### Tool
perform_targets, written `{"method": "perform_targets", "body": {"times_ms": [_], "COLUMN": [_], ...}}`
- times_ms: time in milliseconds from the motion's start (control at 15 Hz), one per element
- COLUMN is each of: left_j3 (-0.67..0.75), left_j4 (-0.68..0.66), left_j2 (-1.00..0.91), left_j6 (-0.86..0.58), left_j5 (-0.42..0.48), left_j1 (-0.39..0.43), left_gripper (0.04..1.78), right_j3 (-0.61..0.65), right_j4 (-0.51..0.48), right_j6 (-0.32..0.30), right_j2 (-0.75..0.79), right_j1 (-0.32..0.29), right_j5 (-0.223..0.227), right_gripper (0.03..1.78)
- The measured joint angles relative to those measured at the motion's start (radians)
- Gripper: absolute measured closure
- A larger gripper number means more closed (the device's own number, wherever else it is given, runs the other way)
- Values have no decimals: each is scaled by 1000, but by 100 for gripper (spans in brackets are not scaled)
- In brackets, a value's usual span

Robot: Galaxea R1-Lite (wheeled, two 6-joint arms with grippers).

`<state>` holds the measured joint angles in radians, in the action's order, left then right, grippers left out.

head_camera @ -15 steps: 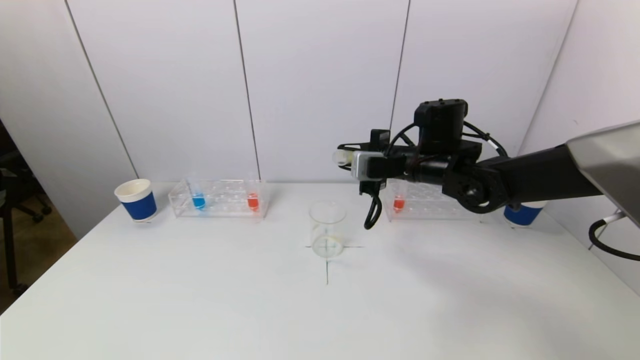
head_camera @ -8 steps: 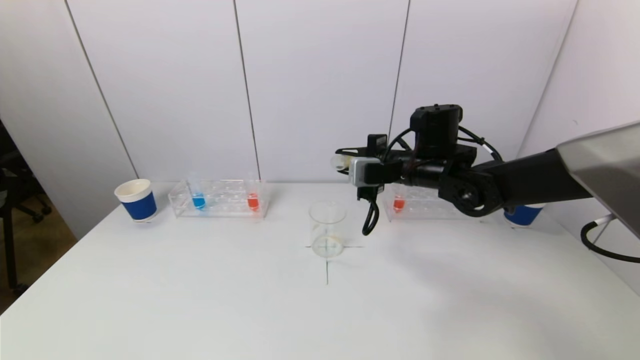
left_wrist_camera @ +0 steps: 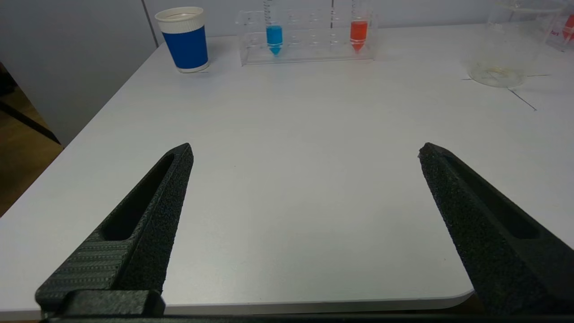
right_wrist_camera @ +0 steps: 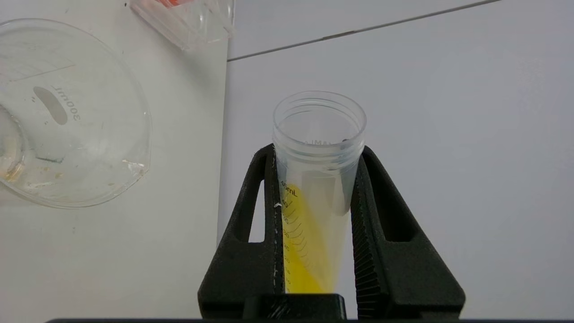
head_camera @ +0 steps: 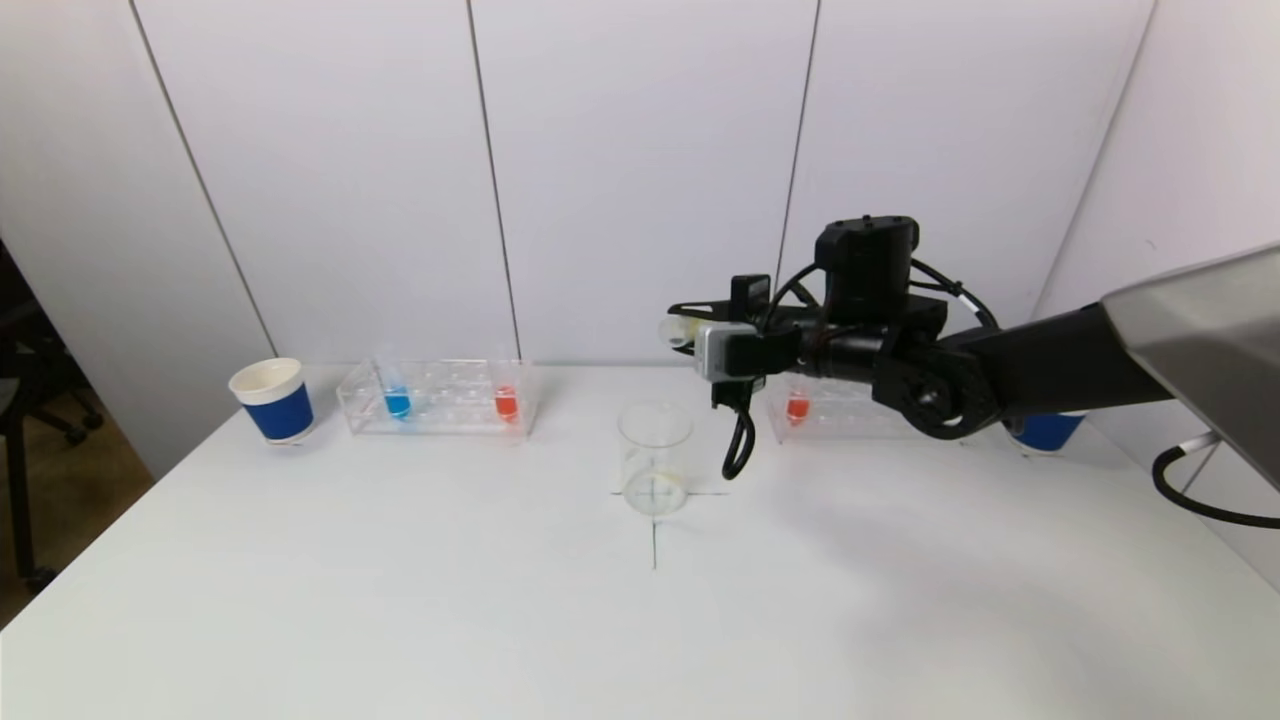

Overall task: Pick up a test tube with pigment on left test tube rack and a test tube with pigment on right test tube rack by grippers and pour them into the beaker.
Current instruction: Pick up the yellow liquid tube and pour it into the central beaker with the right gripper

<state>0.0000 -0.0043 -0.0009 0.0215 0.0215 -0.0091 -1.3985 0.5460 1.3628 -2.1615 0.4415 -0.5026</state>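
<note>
My right gripper (head_camera: 697,324) is shut on a clear test tube (head_camera: 677,330) that lies almost level above and just right of the glass beaker (head_camera: 655,455). In the right wrist view yellow pigment lies along the side of the tube (right_wrist_camera: 314,197), short of its open mouth, between the fingers of the gripper (right_wrist_camera: 316,154); the beaker (right_wrist_camera: 67,116) sits off to one side. The left rack (head_camera: 440,398) holds a blue tube (head_camera: 397,401) and a red tube (head_camera: 506,402). The right rack (head_camera: 860,410) holds a red tube (head_camera: 797,407). My left gripper (left_wrist_camera: 305,152) is open over the table's near edge.
A blue paper cup (head_camera: 272,400) stands left of the left rack, and another (head_camera: 1045,430) shows behind my right arm. A cable loop (head_camera: 738,440) hangs from the right wrist beside the beaker. A cross mark (head_camera: 655,530) lies under the beaker.
My right arm has shifted a little left and down with the tube, bringing its mouth closer over the beaker. The left gripper has not moved.
</note>
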Motion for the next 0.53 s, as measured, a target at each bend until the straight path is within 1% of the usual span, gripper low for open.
{"method": "perform_targets", "body": {"times_ms": [200, 400, 533], "left_j3": [0, 0, 0], "left_j4": [0, 0, 0], "left_j2": [0, 0, 0], "left_j6": [0, 0, 0], "left_j5": [0, 0, 0], "left_j1": [0, 0, 0], "left_gripper": [6, 6, 6], "right_j3": [12, 17, 14], "right_j4": [29, 31, 31], "right_j6": [11, 43, 65], "right_j2": [-9, -20, -29], "right_j1": [0, 1, 1], "right_j5": [0, 2, 11], "right_gripper": [132, 132, 132]}}
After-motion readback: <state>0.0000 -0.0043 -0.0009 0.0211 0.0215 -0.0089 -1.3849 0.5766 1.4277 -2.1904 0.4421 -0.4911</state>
